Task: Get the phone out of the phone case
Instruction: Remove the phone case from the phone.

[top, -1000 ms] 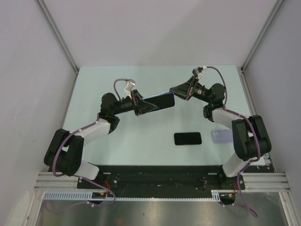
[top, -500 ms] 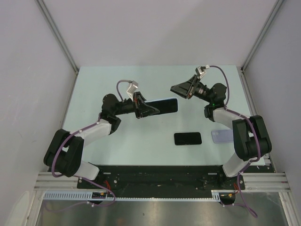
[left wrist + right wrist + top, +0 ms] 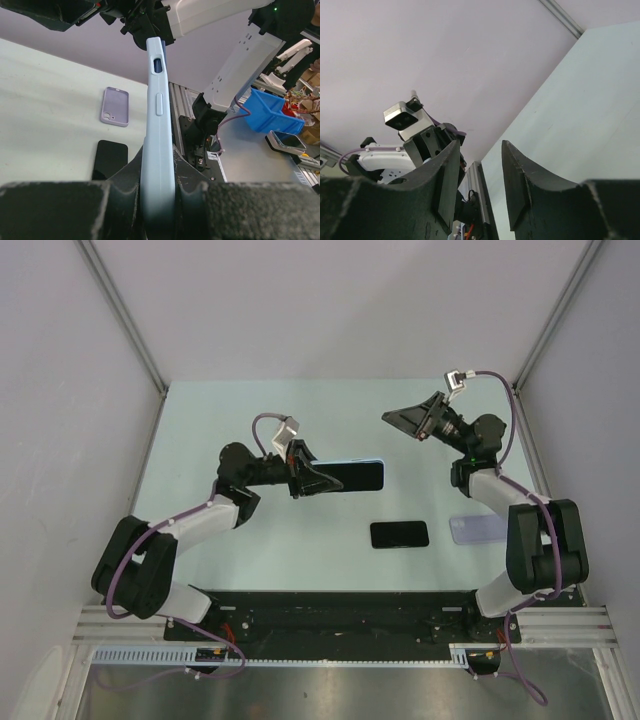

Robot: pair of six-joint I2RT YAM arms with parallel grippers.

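While the left fingers (image 3: pixel 308 480) clamp the light-blue phone case (image 3: pixel 157 150) in the air above the middle of the tabletop (image 3: pixel 200 430), the phone (image 3: pixel 350 478) looks seated inside, so extraction is not yet done. The right fingers (image 3: pixel 400 420), parted and empty, hover toward the far right corner and must approach to pry it free. Only the left wrist view shows the case edge-on with its side button (image 3: pixel 159 105); the right wrist view confirms the bare gap.

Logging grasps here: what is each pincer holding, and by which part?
The left pincer clamps the light blue phone case by one end, across its front and back. The right pincer is open and empty.
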